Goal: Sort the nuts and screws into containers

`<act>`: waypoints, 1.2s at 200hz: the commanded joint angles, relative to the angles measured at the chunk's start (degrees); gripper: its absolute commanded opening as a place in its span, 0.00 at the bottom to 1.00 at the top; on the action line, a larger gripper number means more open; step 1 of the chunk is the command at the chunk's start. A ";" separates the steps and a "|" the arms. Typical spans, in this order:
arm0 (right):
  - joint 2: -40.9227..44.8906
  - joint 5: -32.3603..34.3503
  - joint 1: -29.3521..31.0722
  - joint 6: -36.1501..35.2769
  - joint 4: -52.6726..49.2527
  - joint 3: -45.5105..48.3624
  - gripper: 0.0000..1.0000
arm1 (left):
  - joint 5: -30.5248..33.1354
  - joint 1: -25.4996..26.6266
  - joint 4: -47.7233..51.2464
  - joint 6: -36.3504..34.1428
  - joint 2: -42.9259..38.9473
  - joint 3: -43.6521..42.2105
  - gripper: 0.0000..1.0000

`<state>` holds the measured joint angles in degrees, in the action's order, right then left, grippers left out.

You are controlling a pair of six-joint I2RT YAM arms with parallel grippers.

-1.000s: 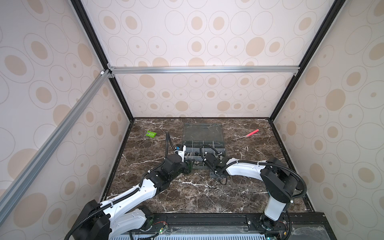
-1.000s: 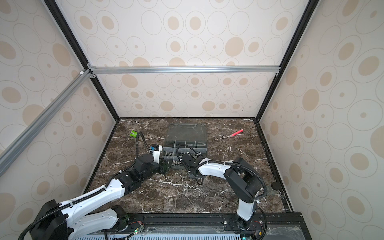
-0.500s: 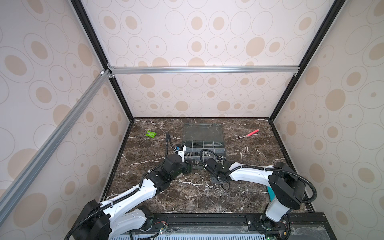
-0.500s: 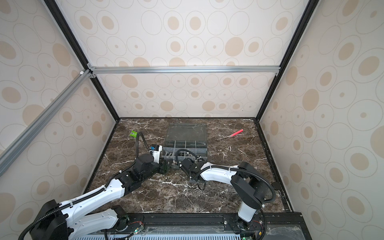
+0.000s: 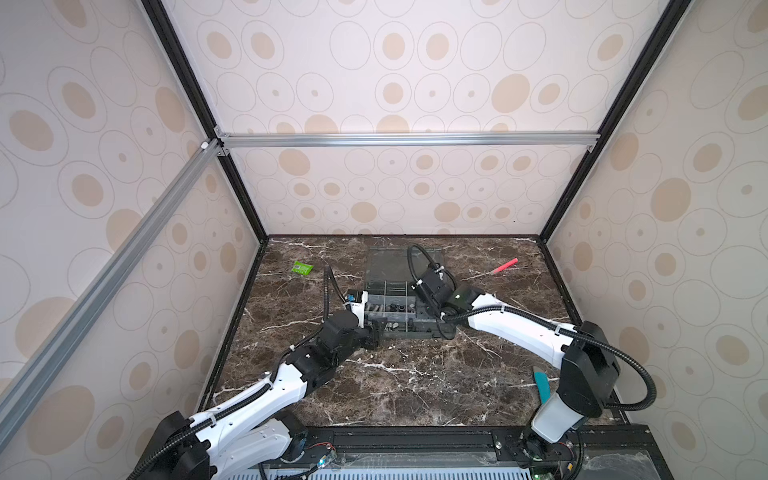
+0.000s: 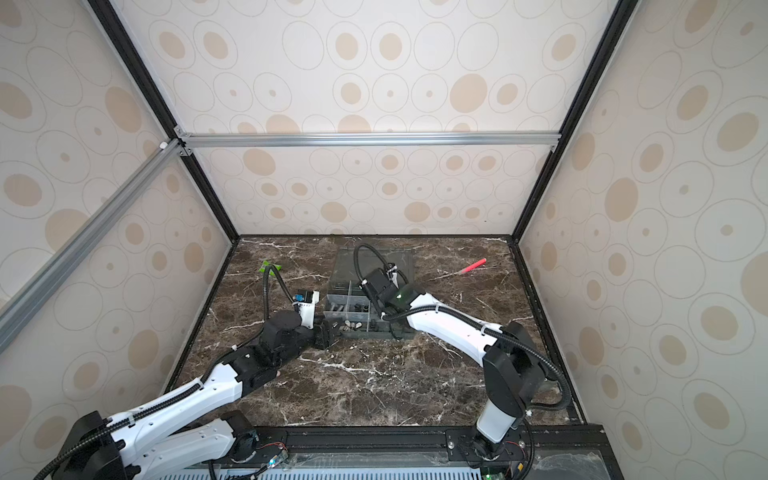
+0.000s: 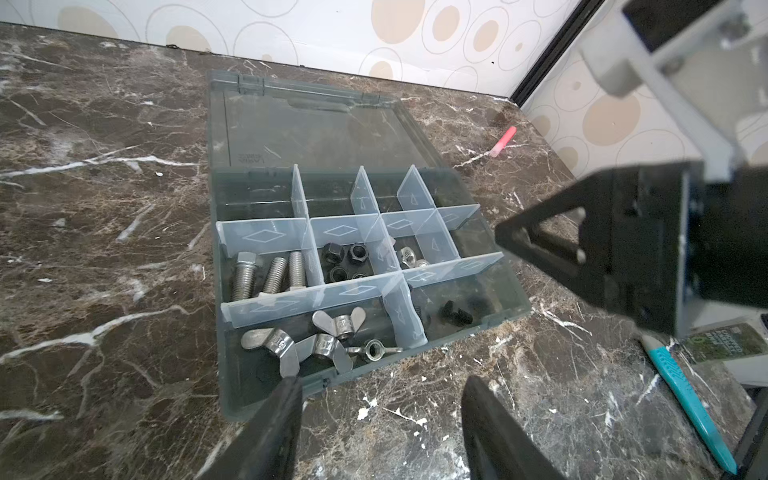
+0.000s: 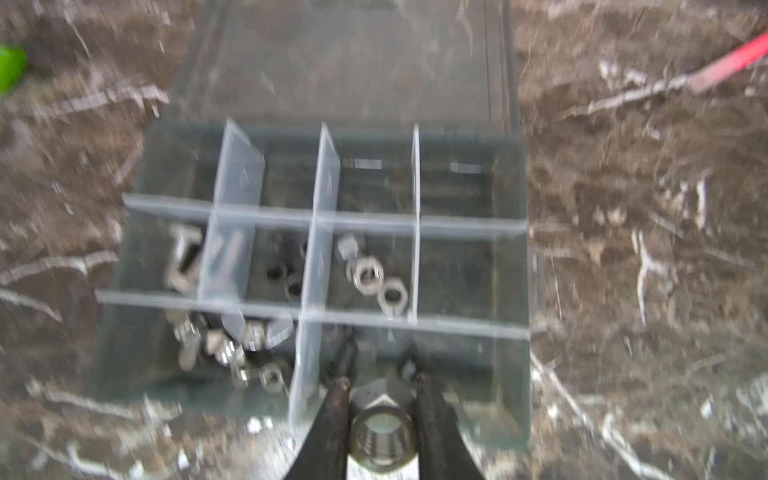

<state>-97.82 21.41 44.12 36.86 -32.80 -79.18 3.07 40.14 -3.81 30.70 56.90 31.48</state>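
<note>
The right tool pinches a silver threaded piece with a hex end over the near edge of the open grey box on the marble surface. The left tool is spread and empty, just in front of the box. Silver screws, black nuts, silver nuts and wing nuts lie in separate cells.

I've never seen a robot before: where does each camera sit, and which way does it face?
Both top views: high at the front, looking down at the box; left arm and right arm show.
Left wrist: facing the box from its near corner; left gripper open, right gripper intruding.
Right wrist: blurred, above the box; right gripper pinching a silver threaded piece.
All share the box.
</note>
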 commanded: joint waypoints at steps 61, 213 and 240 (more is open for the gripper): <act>-13.77 -3.56 -3.10 -5.36 -1.85 -9.19 0.25 | 1.93 -0.73 1.50 1.22 -4.15 -1.88 0.62; -8.80 0.84 -3.41 -6.06 -2.44 -6.68 0.48 | 9.45 -1.19 2.06 0.53 -7.02 -1.95 0.64; -3.70 4.41 -3.76 -8.46 -1.20 -4.53 0.50 | 16.08 -1.87 1.94 -1.13 -9.24 -1.59 0.66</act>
<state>-107.70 21.30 40.97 30.83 -34.57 -85.56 11.53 39.38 -2.02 30.98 50.00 29.26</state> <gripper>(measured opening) 0.489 0.650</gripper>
